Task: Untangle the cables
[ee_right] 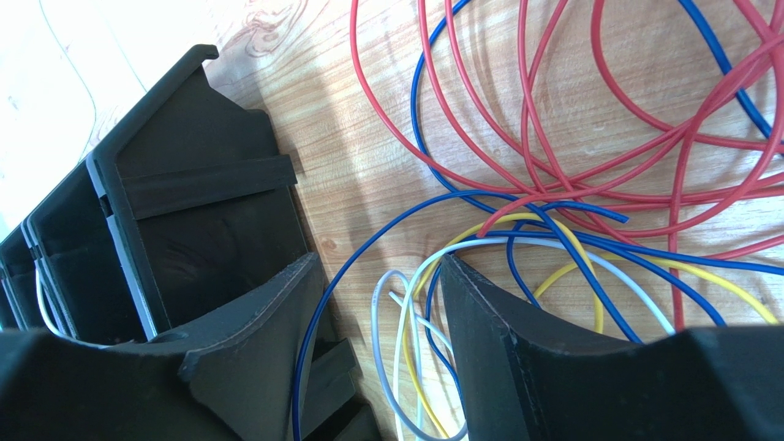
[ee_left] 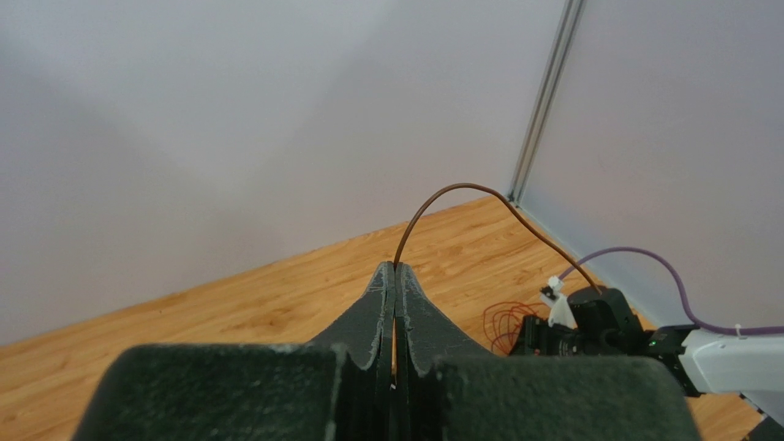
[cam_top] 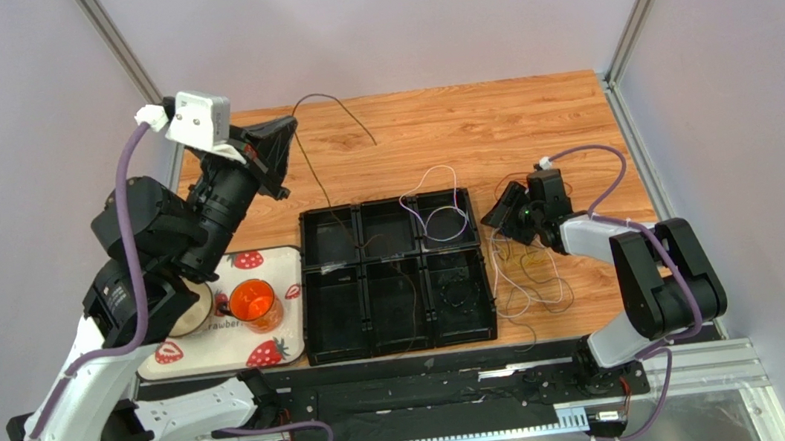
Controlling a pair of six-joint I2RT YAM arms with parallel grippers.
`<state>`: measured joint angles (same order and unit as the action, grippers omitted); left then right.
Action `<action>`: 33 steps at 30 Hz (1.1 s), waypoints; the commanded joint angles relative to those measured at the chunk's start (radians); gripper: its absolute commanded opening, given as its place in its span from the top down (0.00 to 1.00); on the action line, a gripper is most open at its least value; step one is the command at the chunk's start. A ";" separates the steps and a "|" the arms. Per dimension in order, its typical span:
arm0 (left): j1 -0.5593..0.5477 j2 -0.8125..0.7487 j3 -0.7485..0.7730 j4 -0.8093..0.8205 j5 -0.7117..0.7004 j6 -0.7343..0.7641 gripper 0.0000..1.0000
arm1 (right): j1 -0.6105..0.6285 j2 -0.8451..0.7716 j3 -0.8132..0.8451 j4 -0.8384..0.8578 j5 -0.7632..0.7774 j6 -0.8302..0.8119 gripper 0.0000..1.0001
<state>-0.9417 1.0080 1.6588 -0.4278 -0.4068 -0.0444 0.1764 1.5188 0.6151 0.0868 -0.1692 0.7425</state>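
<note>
Above the table [cam_top: 530, 114], left pincer [ee_left: 396, 276] (raised) pinches a cable [ee_left: 460, 186].

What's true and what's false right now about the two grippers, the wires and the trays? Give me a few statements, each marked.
1. The left gripper is shut on a brown wire. True.
2. The right gripper is clamped on a red wire. False: its jaws stand open, with strands of the wire tangle between its fingers.
3. The black tray has six compartments. True.
4. The wire tangle lies left of the black tray. False: it lies to the right of it, by the right gripper.
5. The orange cup stands inside the black tray. False: it stands on the strawberry-print tray.
</note>
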 commanded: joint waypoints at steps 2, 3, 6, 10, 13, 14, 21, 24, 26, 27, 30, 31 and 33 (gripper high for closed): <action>0.003 -0.032 -0.071 0.066 -0.049 -0.037 1.00 | 0.011 0.037 -0.008 -0.058 0.004 -0.026 0.42; 0.003 -0.029 -0.079 0.069 -0.050 -0.037 1.00 | 0.009 0.037 -0.008 -0.058 0.004 -0.026 0.42; 0.003 -0.003 -0.064 0.067 -0.047 -0.032 1.00 | 0.011 0.038 -0.006 -0.056 0.002 -0.026 0.42; 0.003 0.044 -0.022 0.057 -0.035 -0.023 1.00 | 0.009 0.035 -0.008 -0.056 0.003 -0.026 0.42; 0.003 0.064 -0.033 0.060 -0.015 -0.049 1.00 | 0.011 0.035 -0.008 -0.059 0.004 -0.028 0.42; 0.003 0.067 -0.056 0.061 -0.010 -0.060 1.00 | 0.009 0.035 -0.006 -0.059 0.002 -0.028 0.42; 0.003 0.027 -0.201 0.055 -0.032 -0.161 1.00 | 0.011 0.041 -0.003 -0.062 -0.001 -0.029 0.42; 0.003 -0.002 -0.272 0.031 -0.032 -0.212 1.00 | 0.009 0.044 0.003 -0.065 -0.003 -0.029 0.42; 0.003 -0.028 -0.332 0.011 -0.024 -0.259 1.00 | 0.011 0.047 0.003 -0.065 -0.004 -0.031 0.42; 0.003 -0.037 -0.353 -0.005 -0.012 -0.274 1.00 | 0.009 0.044 0.003 -0.065 -0.004 -0.031 0.42; 0.003 -0.083 -0.457 -0.009 0.026 -0.345 1.00 | 0.011 0.046 0.003 -0.067 -0.004 -0.031 0.42; 0.003 -0.101 -0.481 -0.011 0.043 -0.373 1.00 | 0.009 0.047 0.003 -0.064 -0.004 -0.029 0.42; 0.003 -0.115 -0.530 -0.025 0.089 -0.399 1.00 | 0.009 0.047 0.003 -0.067 -0.004 -0.029 0.43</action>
<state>-0.9417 0.9390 1.1942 -0.4385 -0.4007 -0.3325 0.1764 1.5318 0.6254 0.0875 -0.1844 0.7353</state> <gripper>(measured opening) 0.007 0.575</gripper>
